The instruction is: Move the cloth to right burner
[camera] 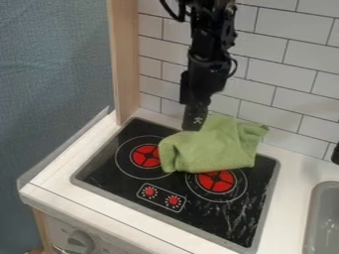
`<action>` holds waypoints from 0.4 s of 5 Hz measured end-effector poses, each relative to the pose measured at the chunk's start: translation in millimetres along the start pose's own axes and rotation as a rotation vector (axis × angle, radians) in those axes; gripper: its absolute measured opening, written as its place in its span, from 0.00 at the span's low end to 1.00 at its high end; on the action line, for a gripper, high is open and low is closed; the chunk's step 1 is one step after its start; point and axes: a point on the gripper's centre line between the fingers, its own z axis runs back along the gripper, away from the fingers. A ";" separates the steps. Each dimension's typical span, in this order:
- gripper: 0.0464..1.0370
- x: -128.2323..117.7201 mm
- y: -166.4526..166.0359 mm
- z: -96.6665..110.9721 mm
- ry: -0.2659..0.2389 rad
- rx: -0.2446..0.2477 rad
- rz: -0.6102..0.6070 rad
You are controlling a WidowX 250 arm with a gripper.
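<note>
The gripper (194, 123) hangs down at the back of the stove, at the upper left edge of the green cloth (218, 146). Whether it holds any of the cloth I cannot tell. Bunched and folded, the cloth lies over the back middle and back right of the black stove top. Its front edge covers the back part of the right burner (216, 182), whose red centre shows mostly in front of it. The cloth's left end overlaps the ring of the left burner (145, 156).
Two red knobs are printed on the panel (161, 197) at the stove's front. A grey sink (321, 221) is at the right edge. Behind stands a white tiled wall (291, 69), with a wooden post (124, 59) at the back left.
</note>
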 end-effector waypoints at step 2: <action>0.96 9.5 -15.3 -41.1 0.017 -0.136 -0.021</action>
